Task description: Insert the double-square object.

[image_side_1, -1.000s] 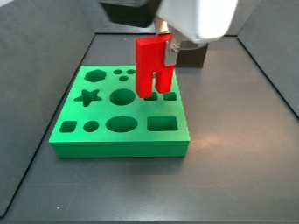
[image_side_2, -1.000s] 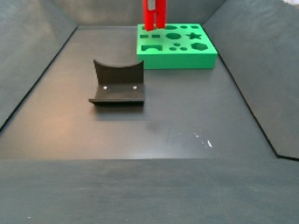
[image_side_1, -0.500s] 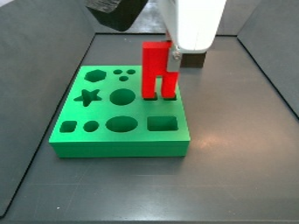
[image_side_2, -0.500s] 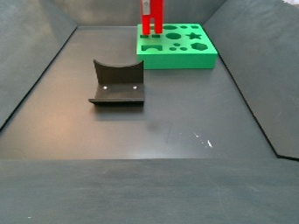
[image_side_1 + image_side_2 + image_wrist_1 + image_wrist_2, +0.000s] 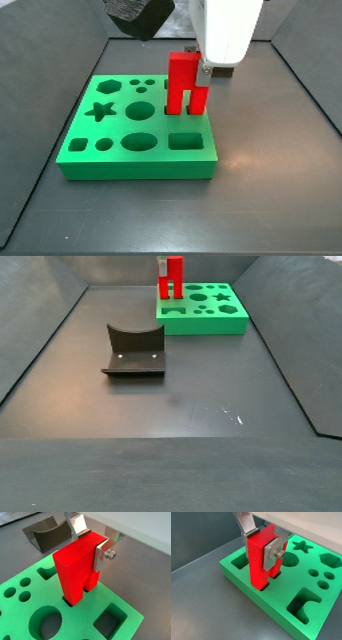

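Observation:
The double-square object [image 5: 183, 82] is a bright red block with two legs, held upright with its legs just over two square holes of the green board [image 5: 134, 166]. It also shows in both wrist views [image 5: 75, 569] [image 5: 258, 564] and in a side view [image 5: 170, 278]. My gripper [image 5: 91, 543] is shut on the block's upper part, one silver finger [image 5: 272, 554] on each side; it shows from the side too [image 5: 198, 62]. The board [image 5: 278, 614] has several shaped holes: star, circles, hexagon, ovals, squares.
A dark grey block with a curved notch [image 5: 134, 351] stands on the dark floor, apart from the board [image 5: 207, 318]; it shows in a wrist view [image 5: 45, 533]. Dark walls surround the floor on all sides.
My gripper has moved down with the red block. The block's legs have come down close to the board's two square holes, but are not yet in them.

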Robot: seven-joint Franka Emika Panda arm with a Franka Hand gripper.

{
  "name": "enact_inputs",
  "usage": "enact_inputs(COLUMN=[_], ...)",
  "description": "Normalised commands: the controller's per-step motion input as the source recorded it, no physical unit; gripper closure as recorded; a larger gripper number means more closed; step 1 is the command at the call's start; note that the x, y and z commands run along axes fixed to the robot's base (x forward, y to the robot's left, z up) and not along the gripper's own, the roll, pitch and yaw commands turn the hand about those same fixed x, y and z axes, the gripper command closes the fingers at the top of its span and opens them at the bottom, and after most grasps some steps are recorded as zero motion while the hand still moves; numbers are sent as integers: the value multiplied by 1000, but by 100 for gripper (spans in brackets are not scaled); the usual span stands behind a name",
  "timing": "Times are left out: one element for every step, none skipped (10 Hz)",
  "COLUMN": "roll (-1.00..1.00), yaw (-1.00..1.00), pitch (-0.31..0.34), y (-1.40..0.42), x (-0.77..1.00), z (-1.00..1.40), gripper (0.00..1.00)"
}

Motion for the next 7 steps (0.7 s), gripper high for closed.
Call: enact_inputs(roll=[13,103,59,39,80,0,0], yaw=[0,200,183,80,31,-63,0], pitch=[-1,-7,-4,0,0,17,0], y=[74,100,43,0,0,0,0], x=[-171,-89,-20,0,0,0,0], z=[-280,-349,-374,-429,-300,0,0], gripper=[100,100,100,100,100,100,100])
